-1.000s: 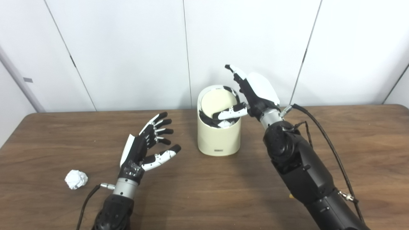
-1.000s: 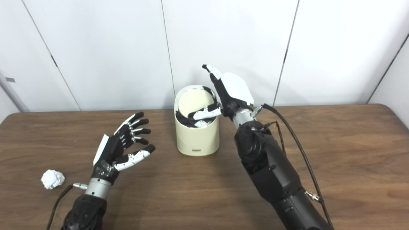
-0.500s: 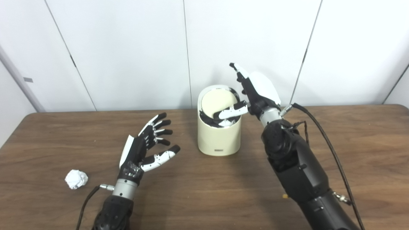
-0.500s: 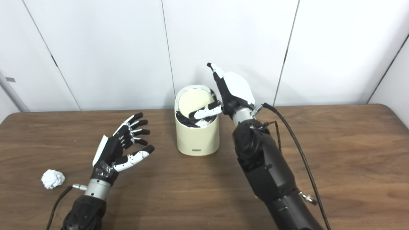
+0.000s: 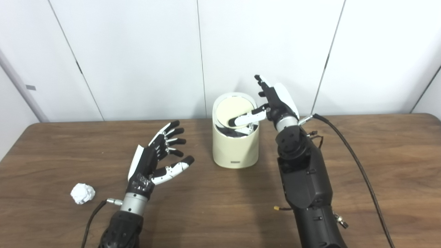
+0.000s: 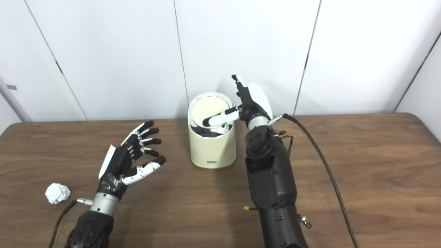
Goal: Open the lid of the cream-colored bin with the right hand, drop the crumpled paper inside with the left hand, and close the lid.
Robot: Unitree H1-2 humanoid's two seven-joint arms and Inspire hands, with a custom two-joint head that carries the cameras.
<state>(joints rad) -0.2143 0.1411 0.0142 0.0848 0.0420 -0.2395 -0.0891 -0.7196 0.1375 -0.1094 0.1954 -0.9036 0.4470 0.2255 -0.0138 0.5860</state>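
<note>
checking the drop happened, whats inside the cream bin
The cream bin's contents can't be seen. The closed lid covers the whole inside.

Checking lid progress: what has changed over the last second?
The right hand has drawn toward the table's far edge and dropped lower, its thumb still across the bin top; the lid is still shut. The left hand stays open, and the crumpled paper hasn't moved.

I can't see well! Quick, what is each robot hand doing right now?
Left hand: open, holding nothing, above the table.
Right hand: open, fingers up, thumb lying across the bin lid; grips nothing.
</note>
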